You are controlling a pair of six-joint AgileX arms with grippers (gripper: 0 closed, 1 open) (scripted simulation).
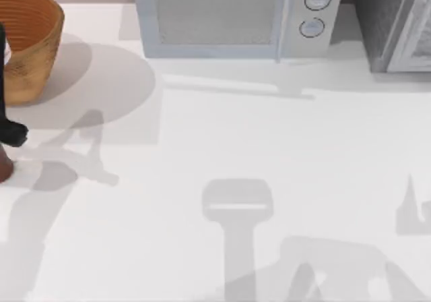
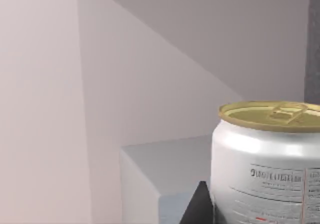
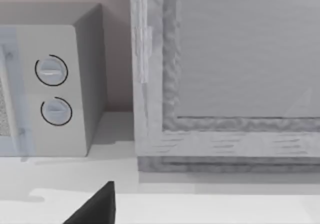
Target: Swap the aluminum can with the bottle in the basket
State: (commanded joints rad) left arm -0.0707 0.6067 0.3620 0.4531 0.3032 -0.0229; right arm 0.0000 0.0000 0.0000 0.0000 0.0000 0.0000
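Observation:
The aluminum can looms close in the left wrist view, white with fine print and a dull gold top, upright. One black fingertip of my left gripper presses against its side, so the gripper is shut on it. Seen from above, my left gripper is a black shape at the table's far left edge, just in front of the basket. The basket is orange-tan wicker in the back left corner. A reddish-brown sliver of the bottle stands on the table below the gripper. A black part of my right gripper shows in the right wrist view.
A pale microwave with two round knobs stands at the back centre. To its right, in the back right corner, is a grey framed cabinet. Arm shadows fall across the white table.

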